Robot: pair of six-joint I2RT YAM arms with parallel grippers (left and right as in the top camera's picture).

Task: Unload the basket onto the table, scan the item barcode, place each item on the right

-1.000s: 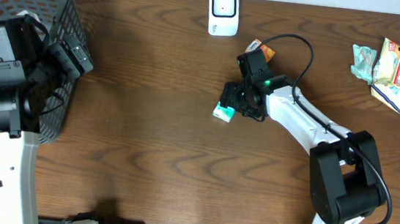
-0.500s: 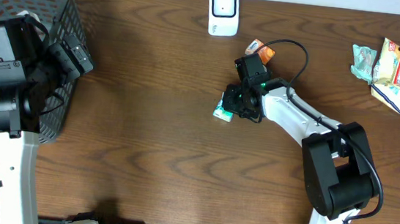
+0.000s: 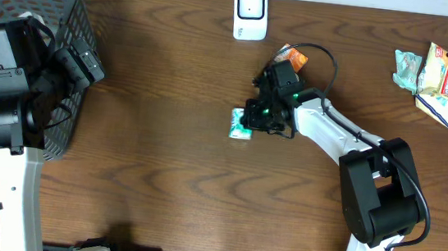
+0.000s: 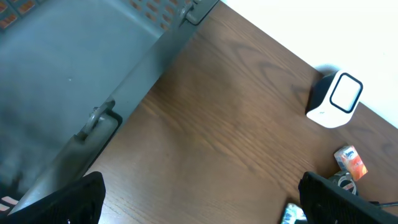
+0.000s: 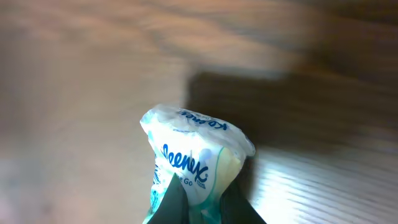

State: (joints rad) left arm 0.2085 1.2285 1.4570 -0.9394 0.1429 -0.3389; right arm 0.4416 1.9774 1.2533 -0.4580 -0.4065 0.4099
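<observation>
The item is a white and green Kleenex tissue pack [image 3: 240, 125], small in the overhead view at mid-table and filling the right wrist view [image 5: 198, 154]. My right gripper [image 3: 258, 118] is shut on its lower end, the two dark fingers [image 5: 176, 200] pinching the wrapper, which bulges above them. The white barcode scanner [image 3: 250, 13] stands at the far edge of the table, behind the pack, and shows in the left wrist view [image 4: 335, 99]. My left gripper [image 4: 202, 205] hangs open and empty by the basket at the left, far from the pack.
A grey mesh basket [image 3: 72, 12] fills the far left corner. An orange packet [image 3: 291, 57] lies just behind my right arm. Snack packets [image 3: 439, 79] sit at the far right. The right arm's cable loops over the orange packet.
My right gripper has closed on the tissue pack. Gripper and pack have shifted a little to the left. The left arm has not moved.
</observation>
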